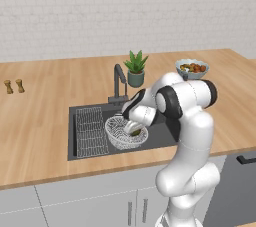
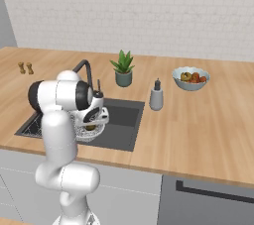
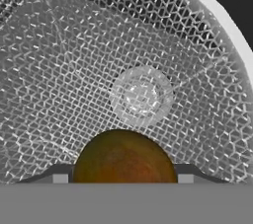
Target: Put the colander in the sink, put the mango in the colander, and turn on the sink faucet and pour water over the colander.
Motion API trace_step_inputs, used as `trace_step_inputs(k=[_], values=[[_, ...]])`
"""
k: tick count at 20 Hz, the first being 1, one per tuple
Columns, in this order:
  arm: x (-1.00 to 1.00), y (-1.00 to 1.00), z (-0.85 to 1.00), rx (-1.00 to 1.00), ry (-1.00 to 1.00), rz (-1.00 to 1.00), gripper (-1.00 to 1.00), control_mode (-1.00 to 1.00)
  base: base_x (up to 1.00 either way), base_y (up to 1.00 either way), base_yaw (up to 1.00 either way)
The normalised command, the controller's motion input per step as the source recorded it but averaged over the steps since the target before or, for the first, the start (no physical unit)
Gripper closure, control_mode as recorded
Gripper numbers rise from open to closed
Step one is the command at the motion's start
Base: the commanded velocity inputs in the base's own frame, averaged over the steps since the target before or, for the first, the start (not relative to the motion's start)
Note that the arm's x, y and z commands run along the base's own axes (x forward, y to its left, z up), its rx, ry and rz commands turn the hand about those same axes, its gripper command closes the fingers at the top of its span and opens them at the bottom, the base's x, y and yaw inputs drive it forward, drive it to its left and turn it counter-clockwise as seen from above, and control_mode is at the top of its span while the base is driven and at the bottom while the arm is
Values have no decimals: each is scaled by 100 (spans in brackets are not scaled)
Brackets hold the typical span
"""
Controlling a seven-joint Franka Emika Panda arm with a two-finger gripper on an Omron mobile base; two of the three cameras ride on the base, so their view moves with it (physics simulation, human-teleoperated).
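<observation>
The white wire-mesh colander [image 1: 116, 134] sits in the dark sink [image 1: 75, 147], right of the ribbed rack. My gripper [image 1: 134, 129] reaches down into the colander, shut on the mango [image 1: 135, 131]. In the hand view the mango [image 3: 123, 161], brownish-orange with dark green edges, sits between my fingertips [image 3: 59, 177] just above the colander's mesh floor [image 3: 141, 94]. From the right base view, the colander [image 2: 94, 133] peeks out behind my arm with the mango [image 2: 91, 127] inside it. The sink faucet [image 1: 119, 78] stands behind the basin, its spout bent over it; no water shows.
A potted plant [image 1: 136, 68] stands behind the sink, right of the faucet. A pale bowl of fruit [image 1: 192, 68] is at the back right. A soap dispenser [image 2: 157, 97] stands right of the basin. Two small shakers [image 1: 14, 86] are far left. The ribbed rack [image 1: 91, 131] lies in the basin's left half.
</observation>
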Motion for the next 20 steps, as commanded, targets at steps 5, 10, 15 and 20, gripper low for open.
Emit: trace_step_inputs(k=[5,10,15,20], values=[[0,12,-21,0,0,0,100,-100,0,0,0],[1,20,-3,0,0,0,100,-100,0,0,0],[15,19,0,0,0,0,-100,-100,0,0,0],[0,1,0,0,0,0,-100,-100,0,0,0]])
